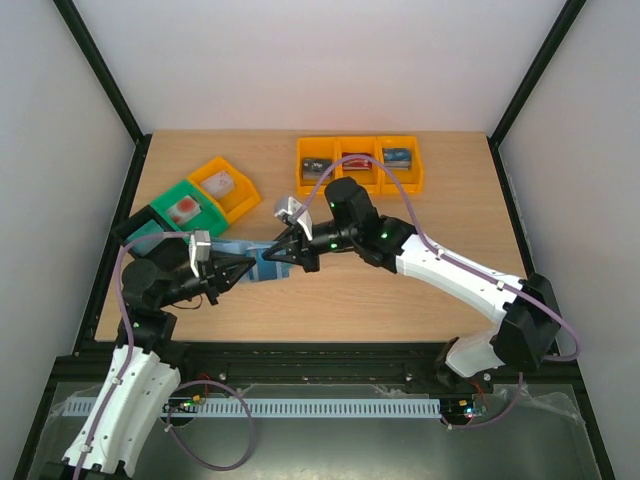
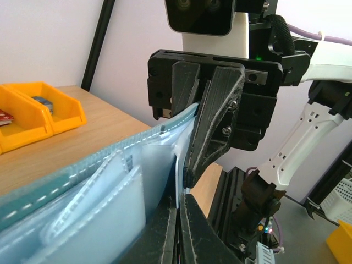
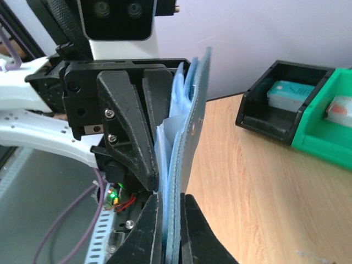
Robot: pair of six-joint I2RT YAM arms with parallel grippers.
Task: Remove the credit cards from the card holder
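Observation:
The teal-blue card holder (image 1: 260, 263) hangs above the table between my two grippers. My right gripper (image 1: 278, 254) is shut on its stitched teal edge, seen in the right wrist view (image 3: 171, 220) with the holder (image 3: 193, 104) standing edge-on between the jaws. My left gripper (image 1: 243, 270) is shut on the edge of the pale pockets at the holder's inner side (image 2: 82, 220). A pocket's corner also shows in the right wrist view (image 3: 163, 140). The two grippers face each other, fingertips almost touching.
Three orange bins (image 1: 360, 165) with cards stand at the back. An orange bin (image 1: 225, 185), a green bin (image 1: 185, 208) and a black bin (image 1: 145, 235) stand at the left. The black bin (image 3: 275, 104) and green bin (image 3: 330, 121) hold small items.

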